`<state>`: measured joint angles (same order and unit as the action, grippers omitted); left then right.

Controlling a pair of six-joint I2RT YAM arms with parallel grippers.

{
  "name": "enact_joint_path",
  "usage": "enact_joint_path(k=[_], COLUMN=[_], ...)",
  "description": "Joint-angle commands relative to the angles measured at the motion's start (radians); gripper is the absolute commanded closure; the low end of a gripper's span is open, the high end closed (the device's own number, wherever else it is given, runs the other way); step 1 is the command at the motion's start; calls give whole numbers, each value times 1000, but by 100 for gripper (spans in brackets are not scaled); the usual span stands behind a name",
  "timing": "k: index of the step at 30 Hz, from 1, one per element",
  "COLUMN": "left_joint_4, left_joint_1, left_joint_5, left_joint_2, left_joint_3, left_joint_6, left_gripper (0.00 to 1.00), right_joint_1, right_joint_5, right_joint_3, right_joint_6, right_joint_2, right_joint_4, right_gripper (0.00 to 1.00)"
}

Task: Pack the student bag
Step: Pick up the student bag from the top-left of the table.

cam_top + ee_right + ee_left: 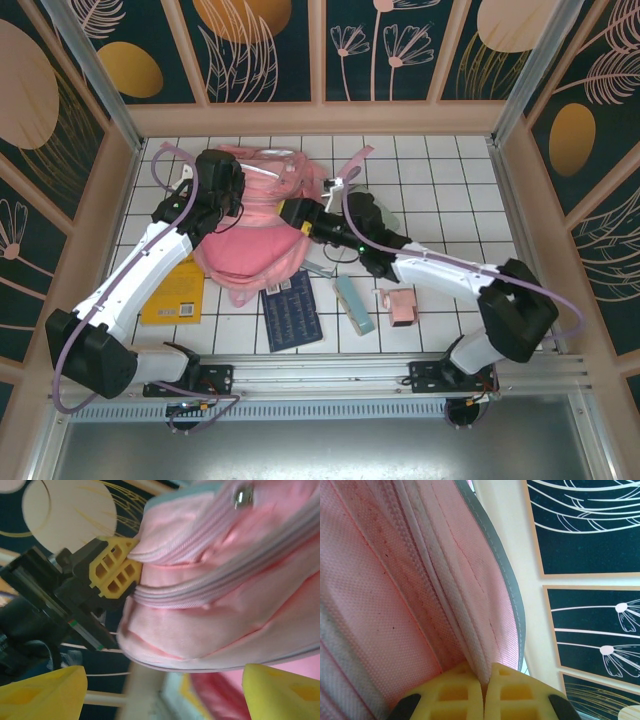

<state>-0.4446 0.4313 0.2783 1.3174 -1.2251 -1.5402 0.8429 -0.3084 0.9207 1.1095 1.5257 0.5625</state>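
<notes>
The student bag (252, 250) is lying on the white tiled surface (440, 190), toward the back and left of the middle. It is big, soft and pink, and it is looking all crumpled. Pale zipper lines are running across it, a grey edge is showing along one flap, and the arms' thin pink hoses are sticking out at its top corners.

The left hand (483, 690) is closed tight, and its yellow fingertips are pinching a fold of the bag. The right hand (162, 692) is standing wide open at the bag's right side, and nothing is sitting between its fingers.

In front of the bag, a yellow book (175, 292) is lying just beside it, and the left arm is crossing over part of it. A dark blue book (291, 311) is lying near the bag's bottom edge. Next, a light blue box (354, 304) is lying, and then a small pink box (402, 307), with the right arm passing just behind them.

I am counting one bag, two books, two boxes and two hands.
</notes>
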Motion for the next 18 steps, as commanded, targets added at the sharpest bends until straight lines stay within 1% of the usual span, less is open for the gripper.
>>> enact_joint_path(k=[1, 7, 9, 11, 13, 16, 18], left_joint_4=[142, 141, 142, 144, 156, 164, 172], left_joint_1=[3, 3, 3, 3, 3, 3, 3], left_joint_5=[36, 35, 35, 35, 33, 25, 19], left_joint_2=[-26, -27, -29, -30, -33, -49, -66], left_joint_3=[-51, -51, -50, -49, -47, -40, -26], left_joint_6=[-11, 9, 21, 37, 75, 162, 252], left_gripper=[100, 100, 100, 100, 100, 89, 81], right_joint_1=[26, 61, 58, 42, 21, -15, -41], right_joint_5=[-29, 41, 64, 75, 76, 87, 80], right_joint_3=[-4, 18, 28, 51, 82, 120, 143], right_joint_6=[312, 380, 385, 384, 366, 324, 302], right_joint_2=[60, 137, 157, 179, 193, 193, 197], right_joint_4=[262, 312, 315, 323, 307, 227, 194], right_gripper=[19, 19, 27, 39, 57, 82, 97])
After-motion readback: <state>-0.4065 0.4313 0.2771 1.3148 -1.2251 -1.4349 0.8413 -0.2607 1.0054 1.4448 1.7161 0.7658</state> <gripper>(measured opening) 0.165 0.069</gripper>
